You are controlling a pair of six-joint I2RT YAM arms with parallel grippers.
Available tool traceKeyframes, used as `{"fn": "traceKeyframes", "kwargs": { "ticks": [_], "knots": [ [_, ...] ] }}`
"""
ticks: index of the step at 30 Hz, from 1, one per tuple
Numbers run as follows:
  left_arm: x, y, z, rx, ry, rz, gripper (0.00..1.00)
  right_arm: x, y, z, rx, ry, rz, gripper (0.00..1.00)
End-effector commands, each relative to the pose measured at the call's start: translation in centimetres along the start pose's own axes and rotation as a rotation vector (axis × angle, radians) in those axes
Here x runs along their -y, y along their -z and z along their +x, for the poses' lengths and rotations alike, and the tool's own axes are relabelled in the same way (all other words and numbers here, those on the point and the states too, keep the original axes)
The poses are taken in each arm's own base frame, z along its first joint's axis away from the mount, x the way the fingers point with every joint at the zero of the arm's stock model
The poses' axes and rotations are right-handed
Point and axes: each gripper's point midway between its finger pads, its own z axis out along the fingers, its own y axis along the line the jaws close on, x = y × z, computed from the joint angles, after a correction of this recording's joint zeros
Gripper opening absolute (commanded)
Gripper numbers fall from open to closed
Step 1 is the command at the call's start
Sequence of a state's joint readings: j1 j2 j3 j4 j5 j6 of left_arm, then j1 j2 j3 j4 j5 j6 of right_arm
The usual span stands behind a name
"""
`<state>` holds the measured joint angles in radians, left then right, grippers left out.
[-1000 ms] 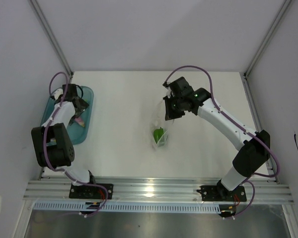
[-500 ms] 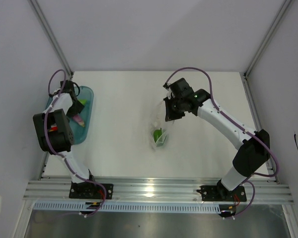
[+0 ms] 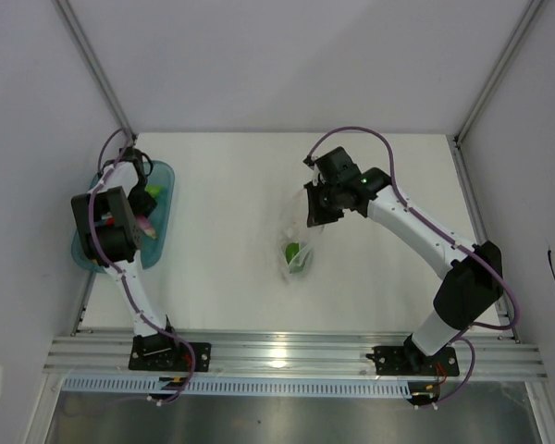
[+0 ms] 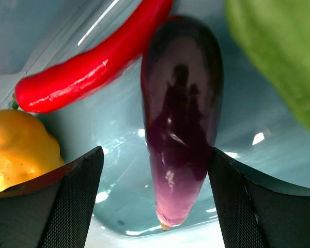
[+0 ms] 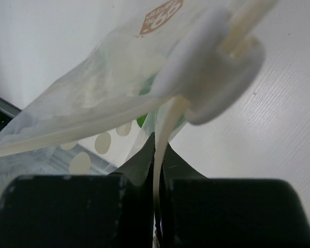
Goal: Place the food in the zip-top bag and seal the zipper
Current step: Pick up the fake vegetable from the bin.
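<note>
Left fingers (image 4: 67,206) nearer eggplant (image 4: 181,119) in tray (image 4: 119,137)

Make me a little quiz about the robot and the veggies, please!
1. True or false: the eggplant lies between the fingers of the left tool.
2. What does the right tool pinch? A the bag; B the chili; C the tray.
3. Fill in: the veggie already in the bag is coloured ____.
Key: 1 true; 2 A; 3 green.
</note>
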<state>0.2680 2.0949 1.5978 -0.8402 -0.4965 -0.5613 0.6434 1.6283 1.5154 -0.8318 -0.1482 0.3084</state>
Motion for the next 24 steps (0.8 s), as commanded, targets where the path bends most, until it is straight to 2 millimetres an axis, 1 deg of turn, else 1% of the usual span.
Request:
{"fn": "traceKeyframes", "kwargs": {
  "ticks": [1, 2, 5, 6, 7, 8, 9, 10, 12, 13, 14, 15, 16, 17, 18, 19, 20, 21, 22, 23, 24],
  "knots": [
    [-1.1, 0.6, -0.3, -0.002, -0.049, -0.028, 0.82, -0.5, 1.3, -0.9, 0.056, 0.02, -0.033, 0.0],
    [-0.7, 0.6, 0.0, -0.011, -0.073, 0.001, 0.82, -0.5, 1.3, -0.7, 0.054, 0.018, -0.033, 0.0],
    [-0.5, 0.4, 0.1, -0.02, -0.086, 0.024, 0.8, -0.5, 1.4, -0.6, 0.058, 0.014, -0.037, 0.0],
    [-0.3, 0.2, 0.2, -0.032, -0.087, 0.039, 0.78, -0.5, 1.5, -0.6, 0.06, 0.012, -0.035, 0.0],
    [-0.2, 0.2, 0.3, -0.04, -0.094, 0.053, 0.66, -0.4, 1.7, -0.7, 0.066, 0.012, -0.032, 0.0],
    [-0.2, 0.0, 0.2, -0.041, -0.097, 0.066, 0.6, -0.4, 1.8, -0.5, 0.065, 0.01, -0.03, 0.0],
    [-0.1, -0.2, 0.6, -0.058, -0.098, 0.087, 0.53, -0.3, 1.9, -0.5, 0.069, 0.009, -0.028, 0.0],
    [0.0, -0.2, 0.6, -0.058, -0.094, 0.099, 0.48, -0.4, 2.3, -0.6, 0.082, 0.009, -0.03, 0.0],
    [-0.1, -0.1, 0.4, -0.05, -0.075, 0.12, 0.47, -0.3, 2.4, -0.4, 0.082, 0.007, -0.028, 0.0],
    [-0.3, -0.2, 0.9, -0.055, -0.075, 0.121, 0.38, -0.4, 2.6, -0.4, 0.085, 0.005, -0.029, 0.0],
    [-0.3, -0.1, 0.8, -0.046, -0.072, 0.128, 0.31, -0.4, 2.8, -0.5, 0.09, 0.0, -0.033, 0.0],
    [-0.3, 0.5, 0.0, -0.008, -0.051, 0.147, 0.27, -0.4, 2.8, -0.2, 0.085, -0.001, -0.034, 0.0],
    [-0.7, 0.2, 0.9, -0.017, -0.054, 0.141, 0.24, -0.5, 2.7, -0.2, 0.086, -0.003, -0.038, 0.0],
    [-0.7, 0.5, 0.8, -0.001, -0.048, 0.15, 0.21, -0.6, 2.8, -0.1, 0.089, -0.011, -0.044, 0.0],
    [-0.9, 1.4, 0.1, 0.032, -0.031, 0.165, 0.18, -0.7, 2.8, -0.1, 0.089, -0.014, -0.05, 0.0],
    [-1.1, 1.1, 0.7, 0.035, -0.029, 0.163, 0.08, -0.6, 2.8, 0.1, 0.084, -0.018, -0.049, 0.0],
    [-1.2, 1.5, 0.5, 0.048, -0.016, 0.17, 0.03, -0.6, 2.7, 0.1, 0.083, -0.018, -0.046, 0.0],
    [-1.4, 1.8, 0.7, 0.048, -0.009, 0.172, 0.01, -0.5, 2.6, 0.2, 0.082, -0.021, -0.04, 0.0],
    [-1.6, 3.1, 0.0, 0.073, 0.014, 0.193, 0.01, -0.3, 2.4, 0.4, 0.078, -0.024, -0.034, 0.0],
    [-1.3, 4.1, -0.1, 0.081, 0.031, 0.229, 0.01, -0.2, 2.2, 0.5, 0.075, -0.027, -0.03, 0.0],
    [-1.3, 4.4, 0.9, 0.075, 0.029, 0.243, 0.01, -0.2, 2.0, 0.5, 0.075, -0.029, -0.029, 0.0]
  ]
}}
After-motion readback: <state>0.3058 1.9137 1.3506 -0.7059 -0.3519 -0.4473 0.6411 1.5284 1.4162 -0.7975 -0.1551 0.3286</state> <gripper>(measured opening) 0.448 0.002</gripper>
